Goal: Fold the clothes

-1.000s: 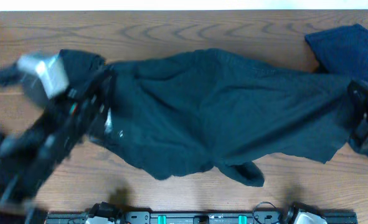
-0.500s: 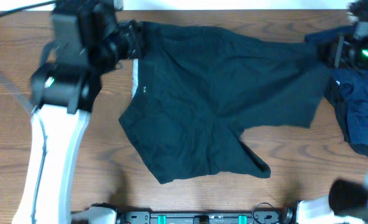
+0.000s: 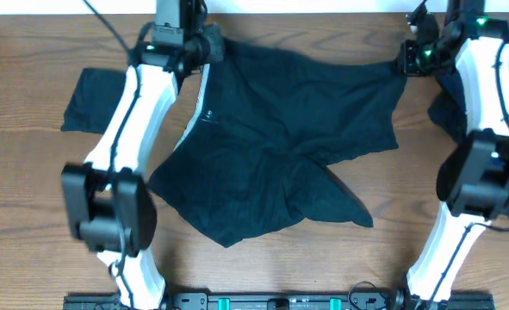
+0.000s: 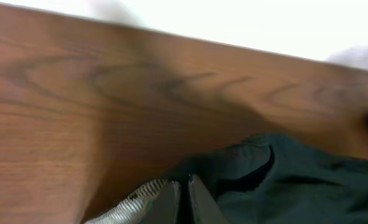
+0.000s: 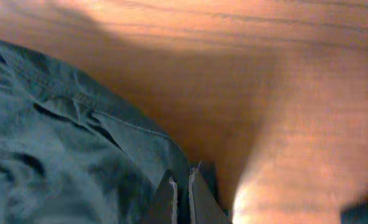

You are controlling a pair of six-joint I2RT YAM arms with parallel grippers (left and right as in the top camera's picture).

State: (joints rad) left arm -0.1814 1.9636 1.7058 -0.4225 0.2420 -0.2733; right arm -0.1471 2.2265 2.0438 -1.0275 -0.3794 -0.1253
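Clamping the left gripper [image 3: 207, 50] tight on the far left corner of the large black garment [image 3: 280, 146], jaws narrow with cloth pinched between them. Showing, in the left wrist view, both fingers [image 4: 170, 202] nearly together, dark fabric bunching just right of them and a pale grey-white strip [image 4: 131, 202] curling out just left of them.

Clamping the right gripper [image 3: 406, 58] tight on the opposite far corner of the same garment, jaws likewise narrow. Showing, in the right wrist view, a seamed hem running up to the fingertips [image 5: 199, 199] from the left, cloth tucked between them, and the bare wooden table [image 5: 264, 93] ahead and to the right.

Spanning the gap between the two sets of jaws with the garment's top edge. Spreading the rest of it below both sets of jaws, wrinkled, with one leg tapering to a point below and left of the right jaws.

Lying flat left of and below the left jaws, well apart from them: a smaller black piece [image 3: 95, 102]. Lying just right of and below the right jaws, partly hidden behind the right arm [image 3: 487, 95]: a navy blue piece [image 3: 443, 108].
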